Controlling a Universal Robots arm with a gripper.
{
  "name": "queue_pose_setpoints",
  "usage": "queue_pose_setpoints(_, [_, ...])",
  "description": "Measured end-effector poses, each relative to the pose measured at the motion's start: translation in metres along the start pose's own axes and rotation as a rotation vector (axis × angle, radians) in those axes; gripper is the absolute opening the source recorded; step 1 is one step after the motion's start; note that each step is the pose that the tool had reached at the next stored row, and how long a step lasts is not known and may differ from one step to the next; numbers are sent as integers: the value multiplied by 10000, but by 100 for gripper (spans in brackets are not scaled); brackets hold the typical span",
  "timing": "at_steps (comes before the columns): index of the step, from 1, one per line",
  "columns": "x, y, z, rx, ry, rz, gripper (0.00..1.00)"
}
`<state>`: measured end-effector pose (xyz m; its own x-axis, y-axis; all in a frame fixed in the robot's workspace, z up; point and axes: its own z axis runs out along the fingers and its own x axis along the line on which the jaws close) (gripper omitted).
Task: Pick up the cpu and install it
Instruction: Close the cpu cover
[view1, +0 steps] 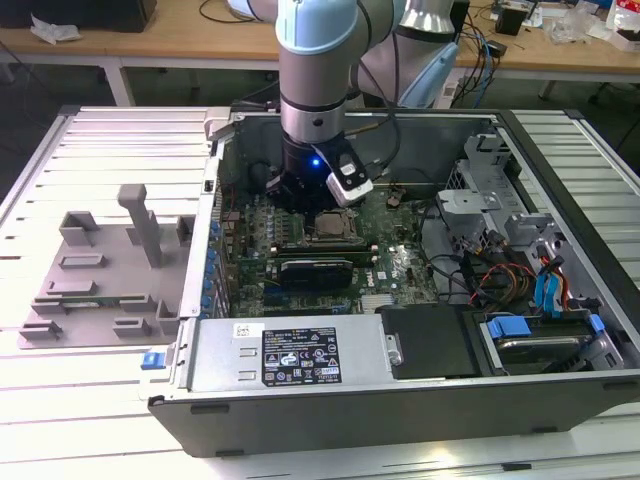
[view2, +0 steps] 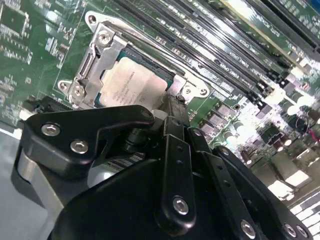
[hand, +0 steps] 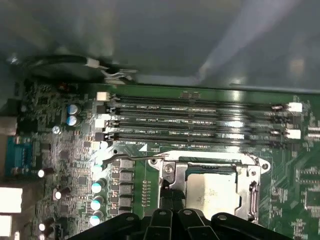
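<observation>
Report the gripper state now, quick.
Gripper: closed, holding nothing; it sits at the edge of the cpu, which lies in the socket.

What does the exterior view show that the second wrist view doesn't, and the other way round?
The exterior view takes in the arm, the whole open case and the grey tray beside it, on the exterior view's left. The second wrist view gives a close look at the screws on the socket's metal frame and at the gripper's black links. Both show the cpu lying in its socket on the green board.
</observation>
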<state>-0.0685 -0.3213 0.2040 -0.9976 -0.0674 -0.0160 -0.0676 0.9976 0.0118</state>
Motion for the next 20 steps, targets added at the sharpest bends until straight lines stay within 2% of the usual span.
queue_pose_setpoints(1, [0,0,4,-5,6,-406,11])
queue_pose_setpoints(4, [1,0,11,-7,8,-527,11])
queue_pose_setpoints(9, [1,0,16,-20,14,-1173,11])
queue_pose_setpoints(17, [-1,1,-79,-20,14,-1180,11])
queue_pose_setpoints(20, [-2,2,-156,-21,13,-1180,11])
